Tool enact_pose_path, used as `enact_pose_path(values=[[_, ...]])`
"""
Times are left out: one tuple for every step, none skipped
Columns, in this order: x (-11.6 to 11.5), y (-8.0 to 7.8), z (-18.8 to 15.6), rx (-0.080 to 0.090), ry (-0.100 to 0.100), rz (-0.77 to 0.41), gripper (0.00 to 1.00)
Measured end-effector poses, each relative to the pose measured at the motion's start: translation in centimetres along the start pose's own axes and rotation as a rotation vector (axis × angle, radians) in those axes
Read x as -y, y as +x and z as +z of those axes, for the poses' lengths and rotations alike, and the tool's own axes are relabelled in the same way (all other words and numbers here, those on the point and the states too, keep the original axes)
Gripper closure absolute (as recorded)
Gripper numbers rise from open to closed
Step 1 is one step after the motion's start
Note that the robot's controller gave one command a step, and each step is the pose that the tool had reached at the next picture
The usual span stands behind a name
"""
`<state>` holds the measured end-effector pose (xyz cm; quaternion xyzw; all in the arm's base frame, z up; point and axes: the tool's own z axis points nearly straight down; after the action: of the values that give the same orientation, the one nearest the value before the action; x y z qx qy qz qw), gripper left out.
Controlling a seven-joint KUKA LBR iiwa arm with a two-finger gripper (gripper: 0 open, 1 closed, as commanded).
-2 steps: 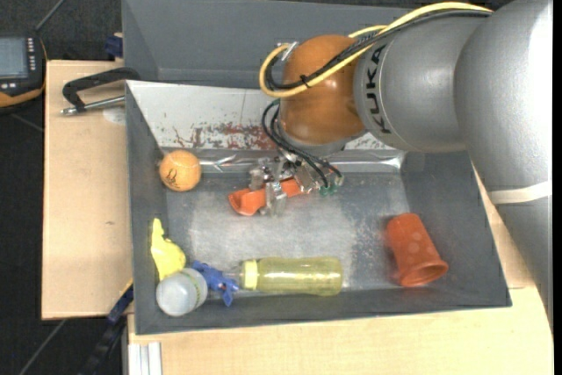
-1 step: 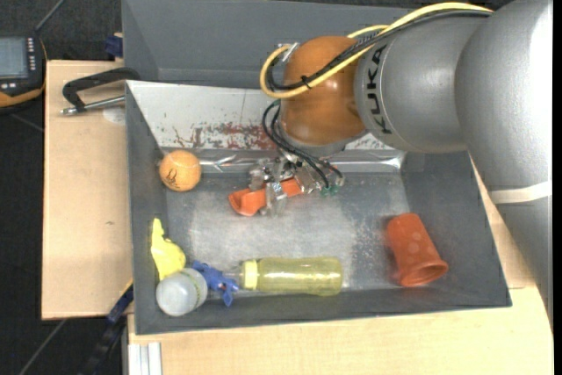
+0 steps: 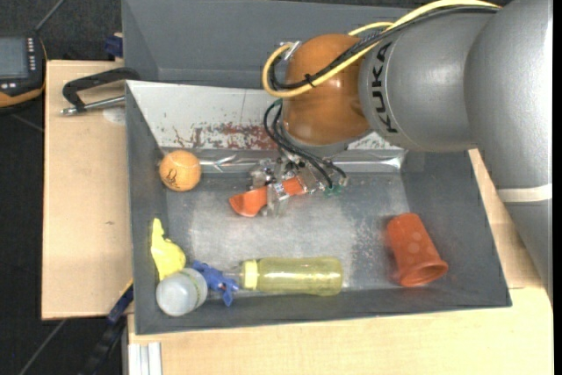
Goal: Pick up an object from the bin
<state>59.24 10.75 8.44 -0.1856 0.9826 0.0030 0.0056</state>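
Closest to me, along the near wall of the bin (image 3: 307, 312), a clear bottle of yellowish liquid (image 3: 294, 275) lies on its side. A blue scrap (image 3: 215, 281), a pale round cap (image 3: 178, 294) and a yellow toy (image 3: 165, 252) are bunched at its end on the view's left. Over on the view's right an orange-red cup (image 3: 414, 252) lies tipped over, well apart from the rest.

Mid-bin, the gripper (image 3: 279, 187) is down near the floor. A small orange piece (image 3: 248, 204) lies across its tip, showing on both sides, and I take that to be the pick. I cannot tell how far the gripper is open, nor whether it has hold of the piece. Farther back an orange ball (image 3: 180, 170) sits near the left wall, clear of the arm.

The piece looks to lie between the fingers rather than beside them. A closure here might still pinch it poorly, and the piece could squirt sideways or drop on the lift. The gripper is also low and close to the back wall's fold, so going any deeper risks scraping metal.
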Motion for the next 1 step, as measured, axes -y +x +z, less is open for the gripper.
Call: enact_pose_path(values=[[-0.07,-0.12,0.41,0.003,0.0,-0.004,1.0]])
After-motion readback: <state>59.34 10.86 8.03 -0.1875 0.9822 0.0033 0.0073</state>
